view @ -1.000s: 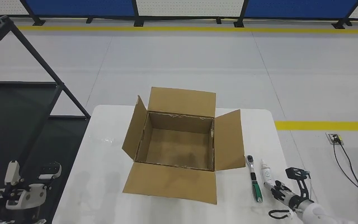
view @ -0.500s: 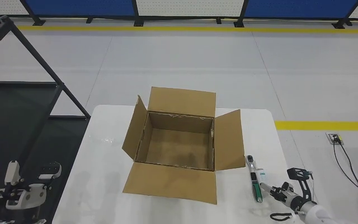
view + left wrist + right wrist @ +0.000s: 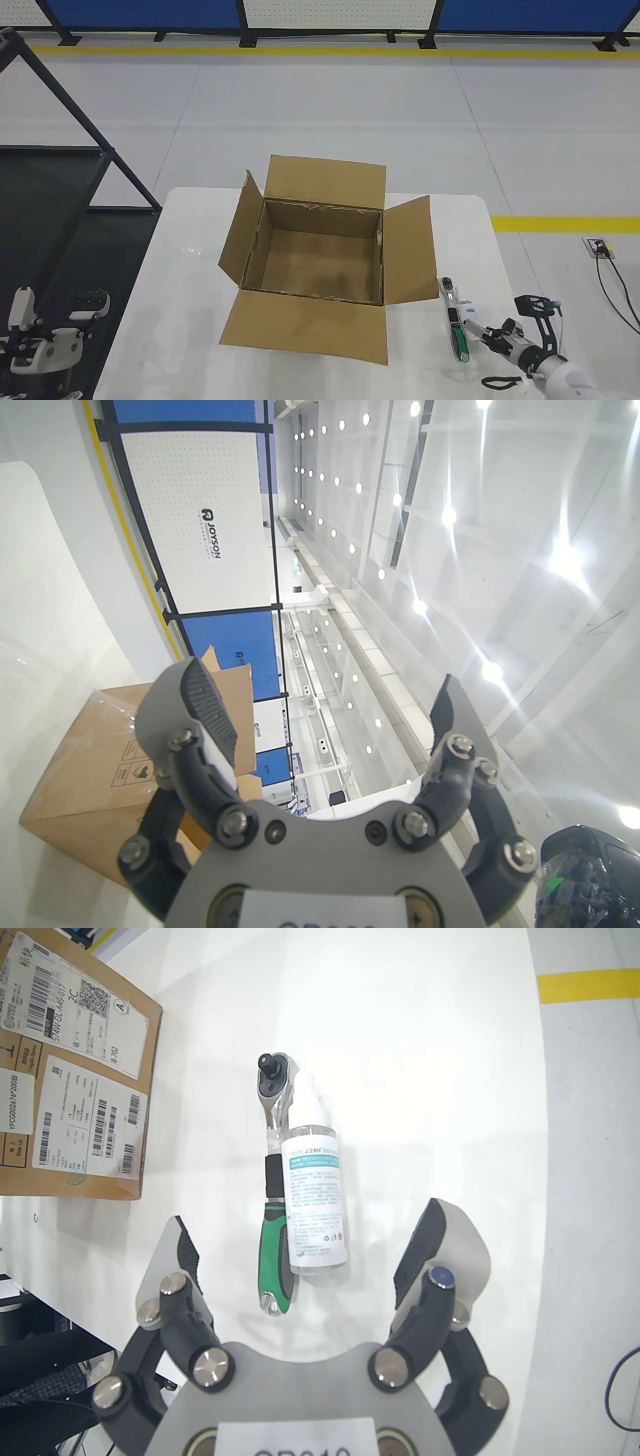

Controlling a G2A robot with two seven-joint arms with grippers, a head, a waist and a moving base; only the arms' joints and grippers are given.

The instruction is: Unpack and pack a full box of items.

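Left jaws: 2 light grey fingers (image 3: 162,705) with black ridged pads (image 3: 207,705), joined by black links (image 3: 200,785) to a flat grey plate (image 3: 320,850). Round silver screws (image 3: 234,822) at every joint. White label (image 3: 325,910) with black print low on the plate. Right jaws built the same way: grey fingers, black pads, shiny round screws, plus 1 small blue dot (image 3: 443,1276) on a finger. From above, a white arm (image 3: 560,380) ending in black parts.
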